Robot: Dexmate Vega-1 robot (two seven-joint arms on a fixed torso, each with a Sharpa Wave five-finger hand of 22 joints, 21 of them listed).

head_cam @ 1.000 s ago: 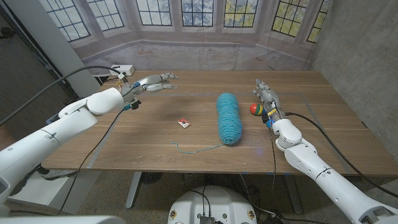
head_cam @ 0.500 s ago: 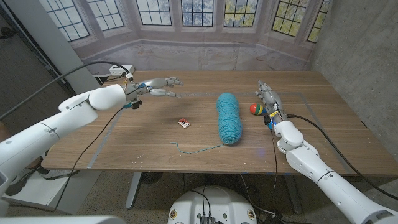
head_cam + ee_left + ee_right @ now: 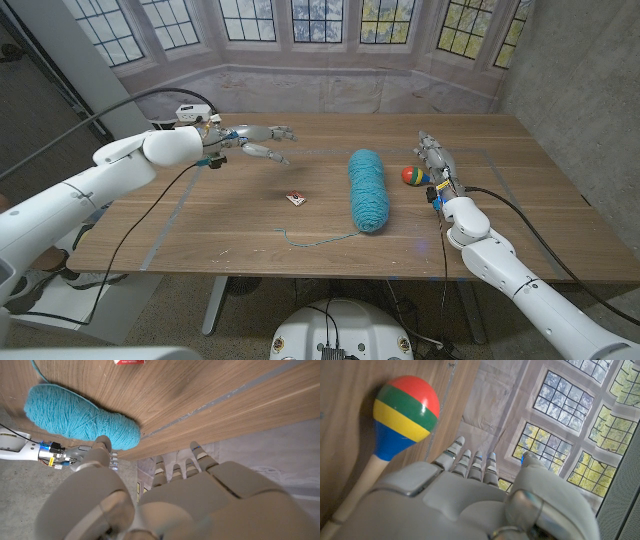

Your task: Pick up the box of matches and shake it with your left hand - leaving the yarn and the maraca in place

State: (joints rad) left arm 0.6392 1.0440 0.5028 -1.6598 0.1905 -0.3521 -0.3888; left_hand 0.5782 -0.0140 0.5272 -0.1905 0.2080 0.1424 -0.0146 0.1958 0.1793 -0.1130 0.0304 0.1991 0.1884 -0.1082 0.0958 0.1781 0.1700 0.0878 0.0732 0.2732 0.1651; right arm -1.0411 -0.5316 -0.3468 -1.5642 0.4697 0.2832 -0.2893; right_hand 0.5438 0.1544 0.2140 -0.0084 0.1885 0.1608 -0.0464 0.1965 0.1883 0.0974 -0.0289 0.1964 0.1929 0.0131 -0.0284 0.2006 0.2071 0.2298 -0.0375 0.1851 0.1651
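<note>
Left hand (image 3: 252, 141) up above the far-left part of the desk (image 3: 200, 240), fingers (image 3: 279, 131) stretched apart toward the middle, nothing in them, palm not on the wood; reads as an approach posture, spread and ready to come down on the target rather than parked. One box of matches (image 3: 296, 198), small, red and white, lying flat on the desk nearer the front edge than that hand and well apart from it, just left of the yarn; from the left wrist camera, the same box (image 3: 128, 361) clipped at the frame edge, beyond the fingertips. One skein of teal yarn (image 3: 368, 188), long and lying front to back at mid-desk, a loose strand trailing off its near end toward the left; sits between box and maraca like a divider, so a reach from the left side looks able to leave it undisturbed. One maraca (image 3: 411, 176), striped red, green, yellow and blue, resting on the desk right of the yarn, just beside the right hand (image 3: 434, 160). Right hand standing by the maraca, fingers (image 3: 470, 462) extended and slightly apart, gripping nothing, whether brushing the maraca not clear; probably waiting out of the way, since the job belongs to the left. Box not yet grasped, lift and shake yet to come.
</note>
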